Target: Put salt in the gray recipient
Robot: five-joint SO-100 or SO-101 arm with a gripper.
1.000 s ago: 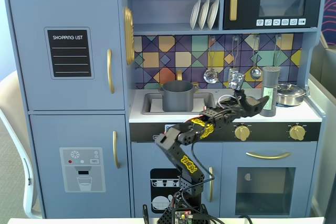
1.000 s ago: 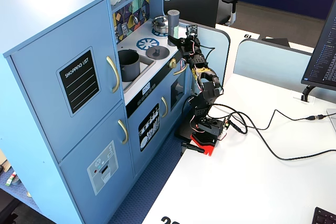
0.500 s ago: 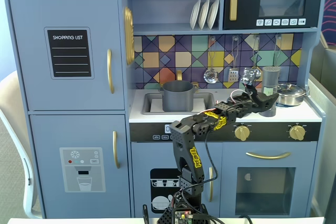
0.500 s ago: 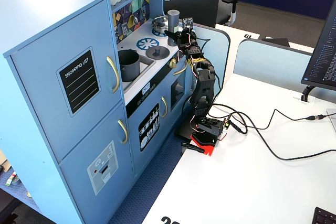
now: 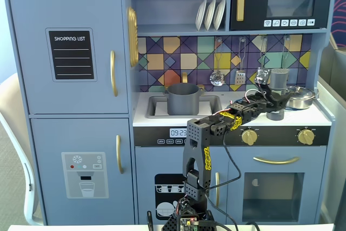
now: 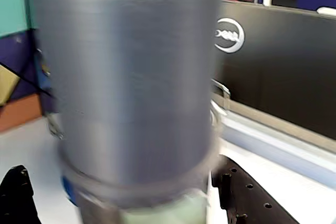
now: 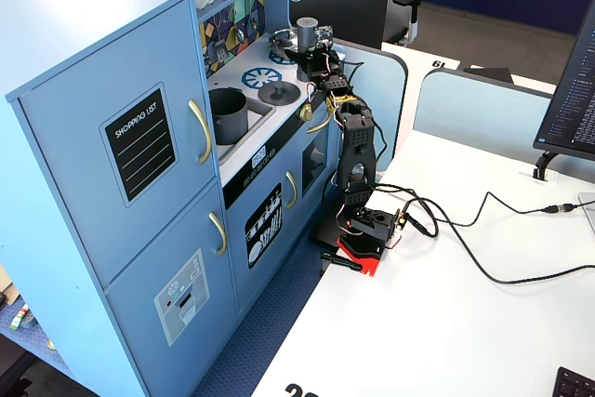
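Note:
The salt (image 5: 278, 78), a slim gray shaker with a darker cap, stands upright at the right end of the toy counter. In the wrist view the salt (image 6: 126, 77) is blurred and fills the frame, with its pale green label at the bottom edge. My gripper (image 5: 273, 98) is around its lower part; in the wrist view my gripper (image 6: 126, 203) has a black finger (image 6: 18, 198) well clear on the left and the other close on the right, so it is open. The gray recipient (image 5: 184, 98), a dark pot, sits in the sink to the left, also seen in a fixed view (image 7: 228, 113).
A flat gray lid with a knob (image 5: 274, 114) lies on the counter just below my gripper. A shiny steel pan (image 5: 300, 97) stands right of the shaker. Utensils (image 5: 217, 77) hang on the back wall. A Dell monitor (image 7: 339, 2) stands behind the kitchen.

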